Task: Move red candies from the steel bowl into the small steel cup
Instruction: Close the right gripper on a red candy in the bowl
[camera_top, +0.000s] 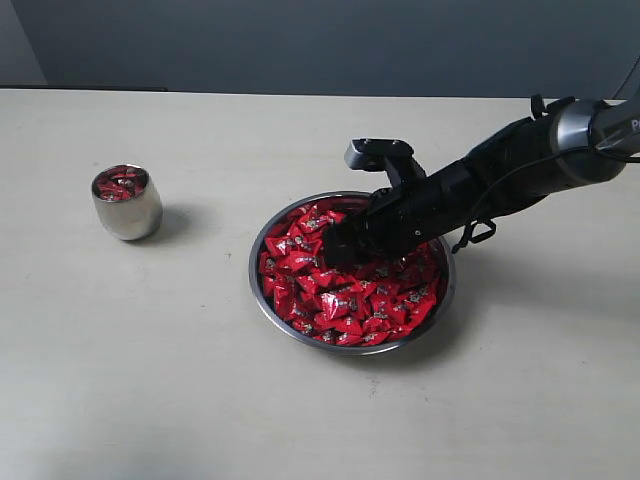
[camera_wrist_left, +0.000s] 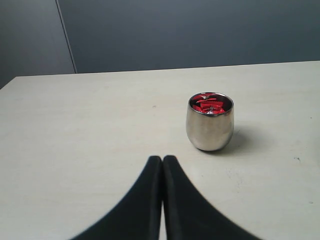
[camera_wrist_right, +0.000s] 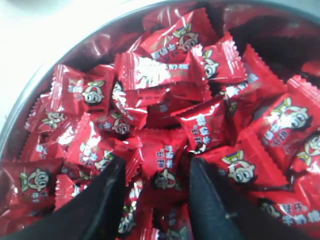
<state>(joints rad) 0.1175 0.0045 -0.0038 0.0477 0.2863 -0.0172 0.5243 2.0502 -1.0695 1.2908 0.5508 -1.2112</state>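
Note:
The steel bowl (camera_top: 350, 350) sits right of the table's middle, filled with red candies (camera_top: 345, 295). My right gripper (camera_top: 335, 248) reaches down into the bowl's far left part. In the right wrist view it (camera_wrist_right: 157, 161) stands open, its two black fingers pushed among the sweets on either side of one red candy (camera_wrist_right: 165, 172), with the bowl wall (camera_wrist_right: 30, 105) behind. The small steel cup (camera_top: 127, 212) stands upright at the left and holds a few red candies (camera_wrist_left: 210, 104). My left gripper (camera_wrist_left: 162, 159) is shut and empty, a short way from the cup (camera_wrist_left: 210, 131); it is outside the exterior view.
The pale table (camera_top: 150, 380) carries only the cup and the bowl. A dark grey wall (camera_top: 320, 40) rises behind the table's far edge. The right arm (camera_top: 520, 160) slants in from the right above the bowl's far rim.

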